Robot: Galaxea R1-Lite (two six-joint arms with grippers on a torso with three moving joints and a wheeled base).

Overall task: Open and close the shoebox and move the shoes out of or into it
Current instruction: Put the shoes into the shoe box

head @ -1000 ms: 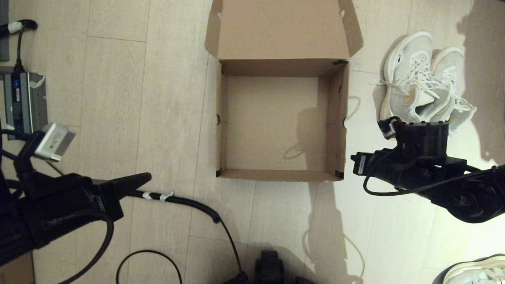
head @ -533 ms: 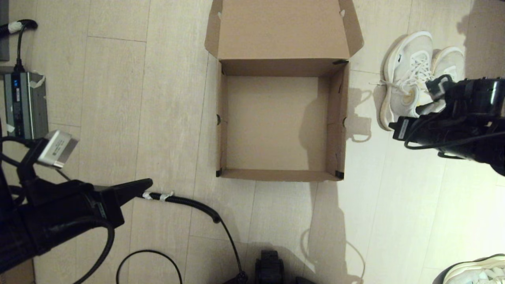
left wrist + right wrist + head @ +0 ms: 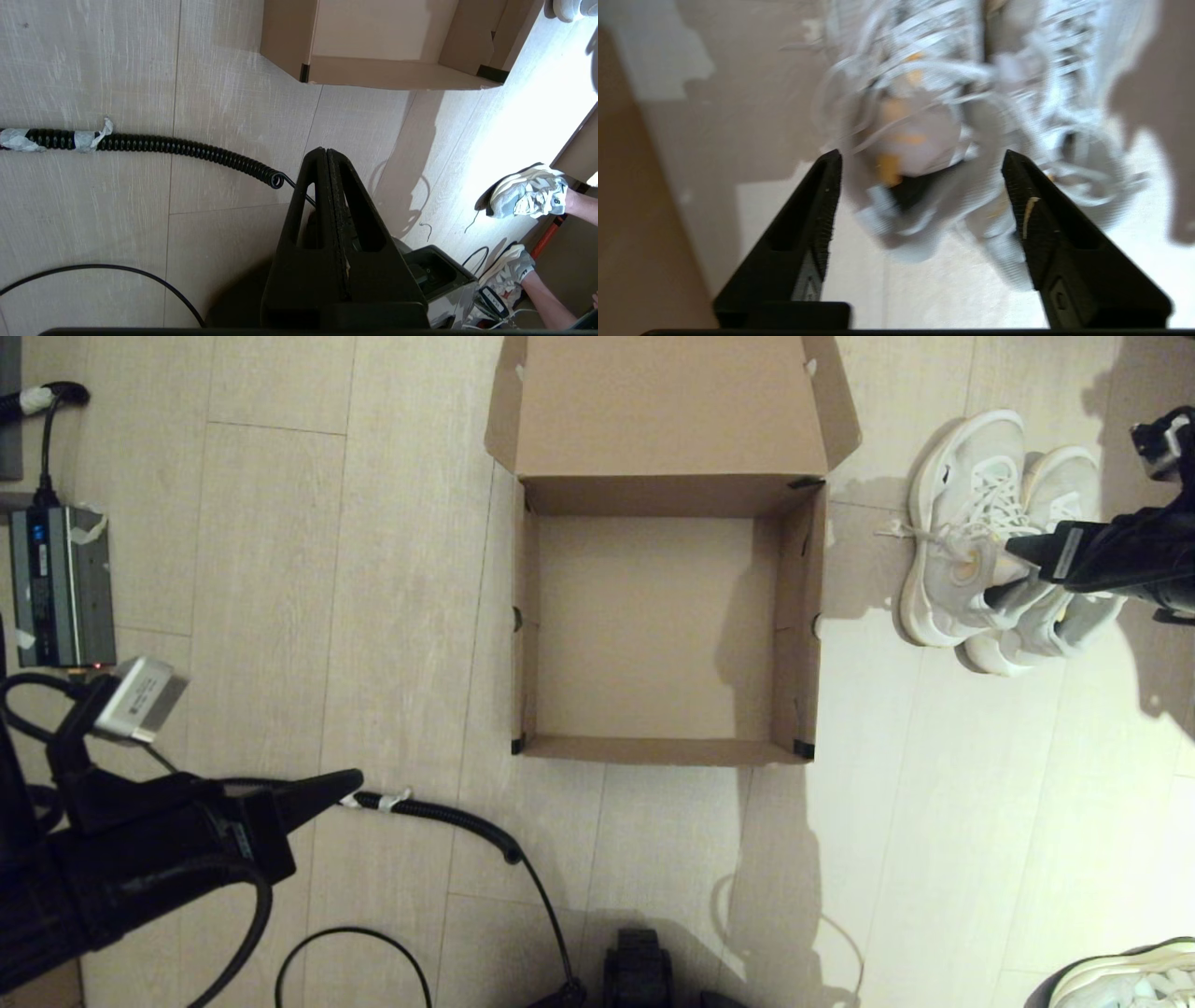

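Head view: one shoebox [image 3: 658,625], lid open, on the floor; two shoes [image 3: 971,541] right of it, heels partly hidden by the right gripper [image 3: 1013,574]. Left wrist view — left gripper [image 3: 329,196] clenched, holding nothing. Right wrist view — fingers spread apart, shoes [image 3: 971,116] blurred.

Right claw [image 3: 920,196]: moved from the floor right of the shoebox's near corner, outward and farther from the robot, now over the heels of the pair of white and pale grey mesh sneakers [image 3: 1004,546] (fingers spread wide). Sneakers: heels formerly hidden behind the arm, now exposed.
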